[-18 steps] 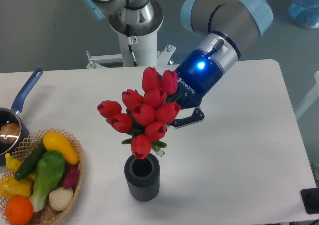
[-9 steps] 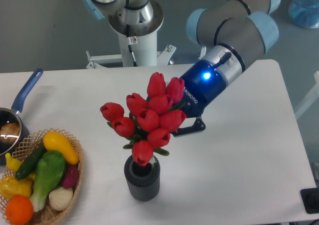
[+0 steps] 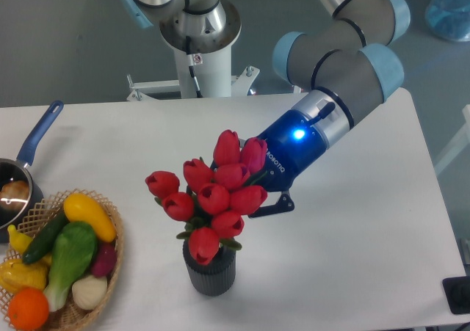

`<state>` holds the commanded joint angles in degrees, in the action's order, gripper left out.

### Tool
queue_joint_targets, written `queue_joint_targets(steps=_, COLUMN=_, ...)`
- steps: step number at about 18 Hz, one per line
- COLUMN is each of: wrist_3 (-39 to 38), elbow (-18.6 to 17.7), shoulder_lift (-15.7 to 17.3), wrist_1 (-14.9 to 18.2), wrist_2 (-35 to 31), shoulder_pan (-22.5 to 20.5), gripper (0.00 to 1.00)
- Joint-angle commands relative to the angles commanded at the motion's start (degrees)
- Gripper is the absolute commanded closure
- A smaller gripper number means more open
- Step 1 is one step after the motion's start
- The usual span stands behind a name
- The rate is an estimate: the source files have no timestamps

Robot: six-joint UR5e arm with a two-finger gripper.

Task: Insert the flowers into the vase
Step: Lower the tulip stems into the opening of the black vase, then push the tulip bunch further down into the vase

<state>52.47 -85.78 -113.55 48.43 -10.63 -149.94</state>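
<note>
The gripper (image 3: pixel 250 195) is clenched on the flowers (image 3: pixel 213 195), whose stems seem to be entering the vase (image 3: pixel 210 268) on the table (image 3: pixel 352 235); insertion is under way, and next comes lowering straight, then letting go

vase (image 3: pixel 210 271) mouth — blocked by flowers (image 3: pixel 213 193) | left — basket (image 3: pixel 73 313) near | right — open table (image 3: pixel 352 228)

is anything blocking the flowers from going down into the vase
Nothing visible does. The flowers sit right over the vase, the lowest bloom covering its mouth. The basket of vegetables stands apart at the left.
</note>
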Motion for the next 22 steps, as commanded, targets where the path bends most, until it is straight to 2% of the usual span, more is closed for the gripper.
queue_joint_targets(steps=13, wrist_3=0.4, elbow=-0.9, shoulder_lift=-4.1, wrist_1=-0.4, wrist_2=-6.3, shoulder_pan=2.9, gripper=1.00)
queue_joint_targets(steps=19, wrist_3=1.1, elbow=-1.7, shoulder_lift=-5.4, wrist_1=-0.6, wrist_2=-9.0, shoulder_pan=3.3, gripper=0.96)
queue_joint_targets(steps=22, wrist_3=2.7, elbow=-2.5, shoulder_lift=-5.6, wrist_1=-0.6, wrist_2=-9.8, shoulder_pan=3.5, gripper=0.90)
